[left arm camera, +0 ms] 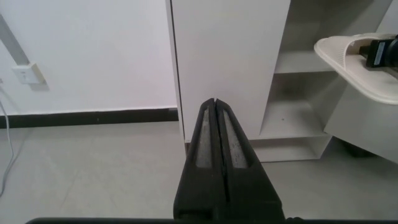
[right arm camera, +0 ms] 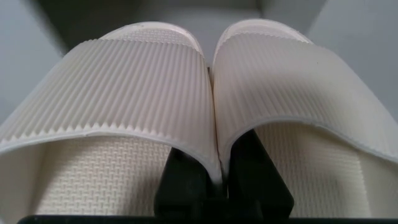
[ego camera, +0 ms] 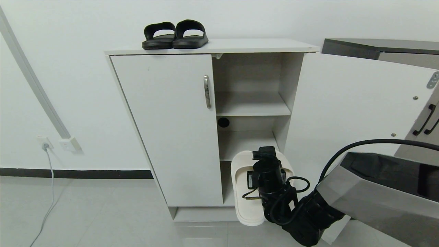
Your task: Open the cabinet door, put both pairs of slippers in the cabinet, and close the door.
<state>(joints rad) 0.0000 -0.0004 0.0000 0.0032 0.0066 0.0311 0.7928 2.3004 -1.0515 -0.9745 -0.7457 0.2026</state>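
Note:
A white cabinet stands against the wall, its left door shut and its right door swung wide open. A pair of black slippers rests on its top. My right gripper is shut on a pair of white slippers, pinching their inner straps together, and holds them just in front of the lower compartments. In the left wrist view the white slippers hang before the open side. My left gripper is shut on nothing, low and back from the cabinet.
Inside the open side are bare shelves with a round hole in the back panel. A grey unit stands behind the open door. A wall socket with a cable sits at the left above bare floor.

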